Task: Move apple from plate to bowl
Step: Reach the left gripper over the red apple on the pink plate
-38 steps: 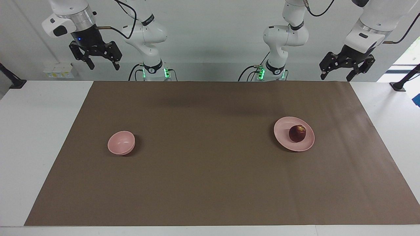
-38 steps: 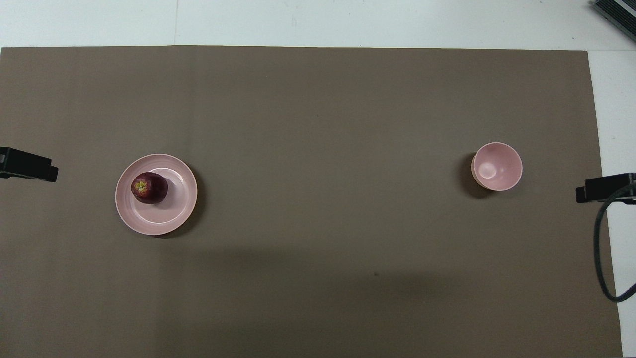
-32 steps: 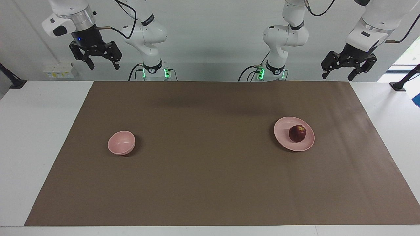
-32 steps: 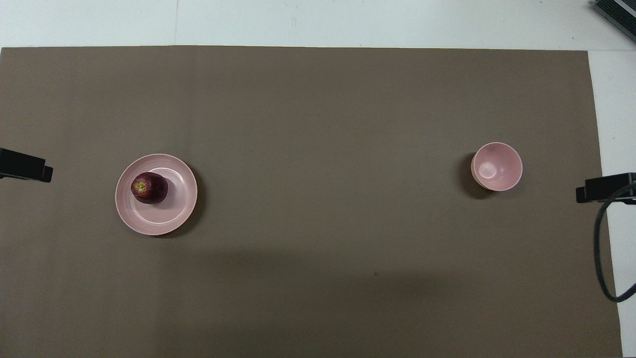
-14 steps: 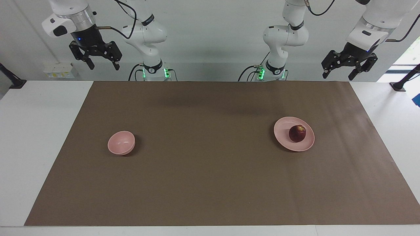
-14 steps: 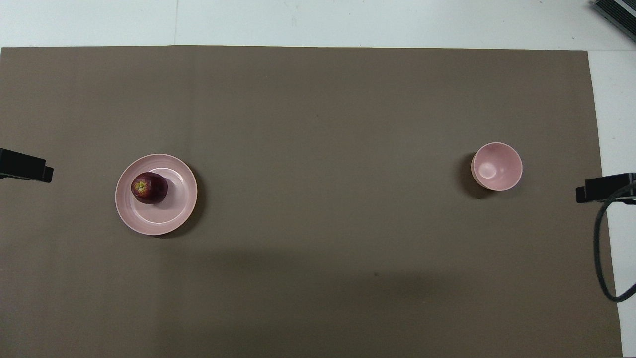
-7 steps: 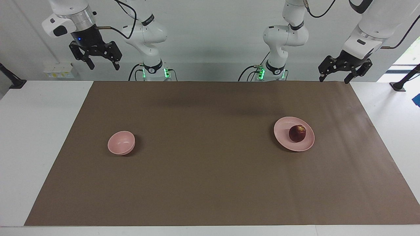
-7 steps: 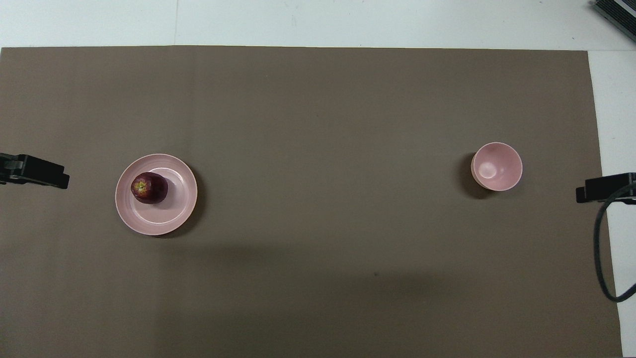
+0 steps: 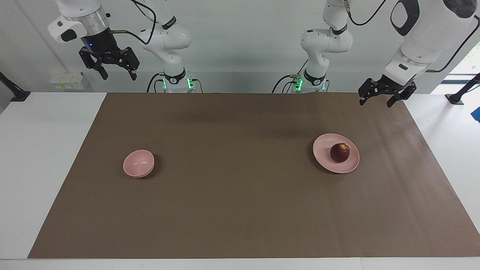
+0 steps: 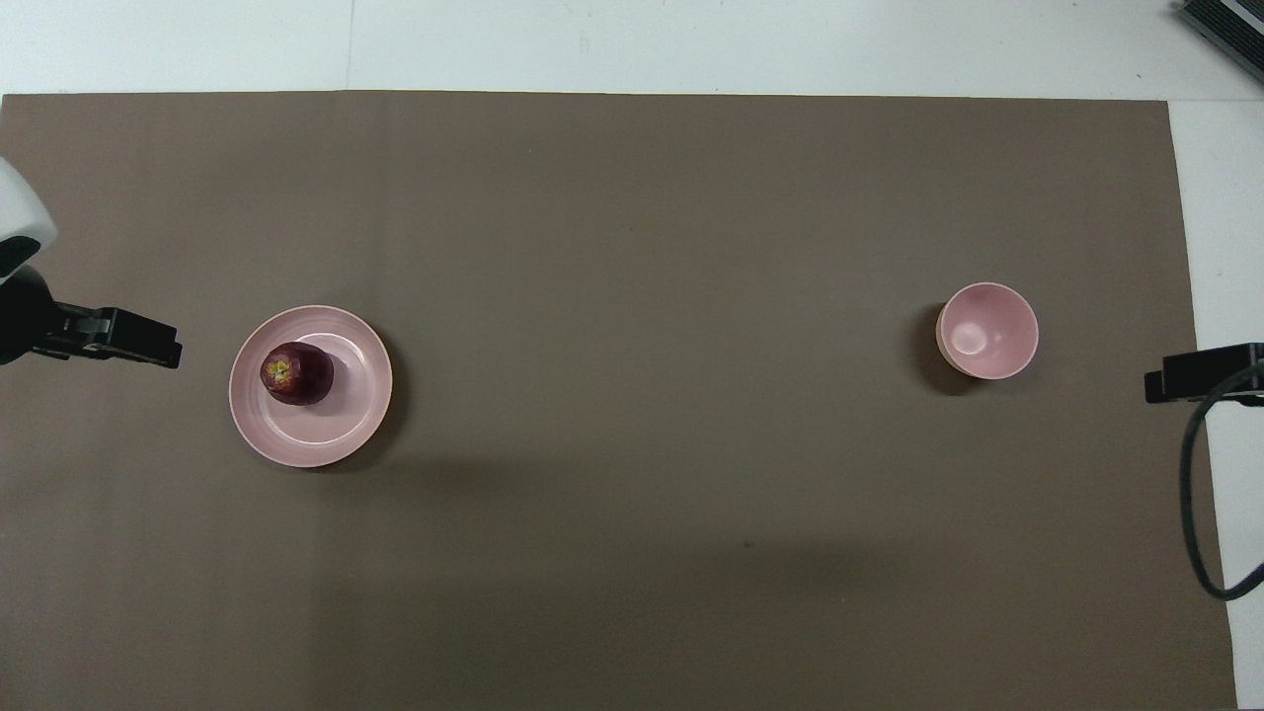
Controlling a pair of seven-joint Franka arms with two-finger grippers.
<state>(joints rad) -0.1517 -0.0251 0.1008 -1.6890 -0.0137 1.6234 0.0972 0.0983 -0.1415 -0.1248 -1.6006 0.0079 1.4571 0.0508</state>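
The dark red apple sits on the wide pink plate toward the left arm's end of the table; both show in the overhead view, apple on plate. The small deep pink bowl stands empty toward the right arm's end, also in the overhead view. My left gripper is open and empty in the air over the mat's left end, apart from the plate. My right gripper is open and empty, raised at its own end, waiting.
A brown mat covers most of the white table. A black cable hangs by the right gripper at the mat's edge. A dark object lies at the table's corner farthest from the robots.
My left gripper has come down and moved in toward the plate. The right arm, apple, plate and bowl have not moved.
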